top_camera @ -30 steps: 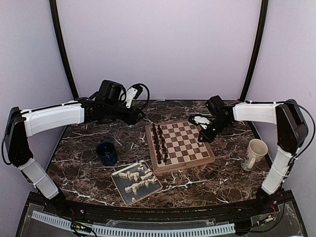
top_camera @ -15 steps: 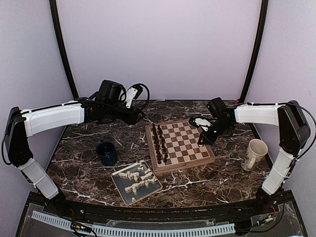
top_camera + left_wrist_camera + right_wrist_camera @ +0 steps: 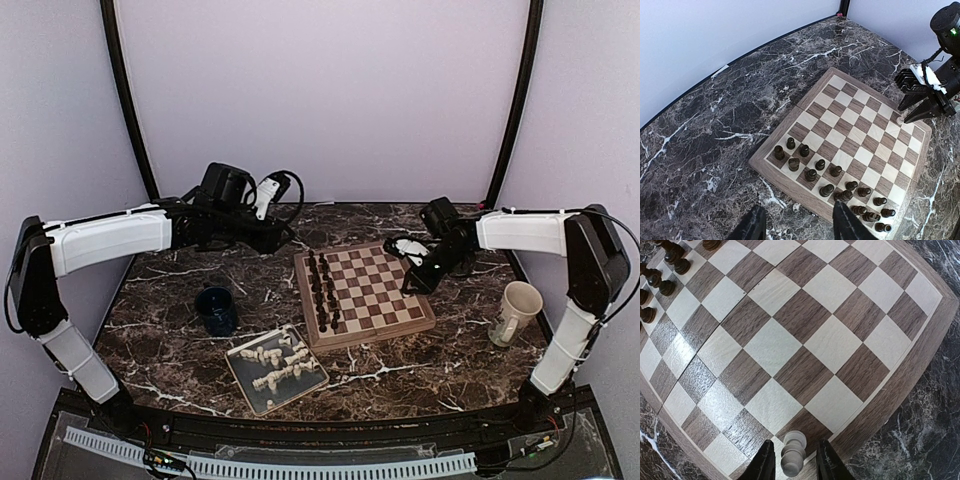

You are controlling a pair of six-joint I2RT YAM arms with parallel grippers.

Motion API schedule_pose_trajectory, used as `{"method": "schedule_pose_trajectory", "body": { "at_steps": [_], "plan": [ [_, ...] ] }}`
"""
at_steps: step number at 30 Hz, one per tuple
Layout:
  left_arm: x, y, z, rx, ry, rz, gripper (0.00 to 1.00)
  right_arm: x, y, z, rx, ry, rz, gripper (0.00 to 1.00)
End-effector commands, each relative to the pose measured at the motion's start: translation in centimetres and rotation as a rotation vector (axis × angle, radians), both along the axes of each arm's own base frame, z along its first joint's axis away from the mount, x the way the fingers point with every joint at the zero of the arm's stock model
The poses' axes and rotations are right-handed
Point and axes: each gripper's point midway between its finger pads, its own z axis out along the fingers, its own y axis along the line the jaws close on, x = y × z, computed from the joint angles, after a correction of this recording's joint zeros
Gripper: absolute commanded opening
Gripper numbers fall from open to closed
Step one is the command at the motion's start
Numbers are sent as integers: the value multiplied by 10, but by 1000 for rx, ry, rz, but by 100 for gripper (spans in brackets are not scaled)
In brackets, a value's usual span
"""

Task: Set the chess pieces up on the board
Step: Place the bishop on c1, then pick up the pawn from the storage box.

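Right gripper (image 3: pixel 410 283) hangs over the right edge of the board (image 3: pixel 375 300); cream chess pieces (image 3: pixel 275 368) lie in the tray (image 3: pixel 237 368) by the front edge of the worktop (image 3: pixel 180 270). Left wrist: the left gripper (image 3: pixel 800 224) is spread, empty. Right wrist: parted fingers (image 3: pixel 764 462) flank 1 white piece (image 3: pixel 792 455), upright on an edge square.
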Motion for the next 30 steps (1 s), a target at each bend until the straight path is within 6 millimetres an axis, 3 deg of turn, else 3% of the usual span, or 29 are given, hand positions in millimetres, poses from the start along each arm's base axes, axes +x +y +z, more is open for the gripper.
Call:
{"method": "schedule_pose_trajectory", "body": {
  "at_steps": [1, 9, 12, 15, 18, 22, 25, 28, 30],
  "plan": [
    [0, 1, -1, 3, 9, -7, 48, -1, -4, 10, -5, -28, 6, 31],
    [-3, -1, -13, 43, 46, -38, 48, -9, -6, 31, 10, -40, 21, 40],
    [-8, -5, -19, 78, 84, -41, 47, -1, -7, 62, 36, -108, 12, 42],
    [-23, -13, -24, 152, 111, -65, 45, -4, -7, 86, 77, -158, 22, 43],
    [-50, -15, -37, 199, 204, -111, 42, -16, 1, 104, 153, -183, 67, 43],
    [-97, -8, -59, 281, 322, -173, 39, -40, 20, 123, 265, -165, 170, 41],
    [-118, 11, -72, 324, 383, -154, 37, -62, 41, 122, 274, -151, 281, 37],
    [-118, 28, -69, 330, 342, -100, 36, -86, 69, 111, 262, -119, 408, 35],
    [-105, 37, -59, 283, 308, -53, 38, -95, 88, 106, 253, -102, 468, 32]
  ]
}}
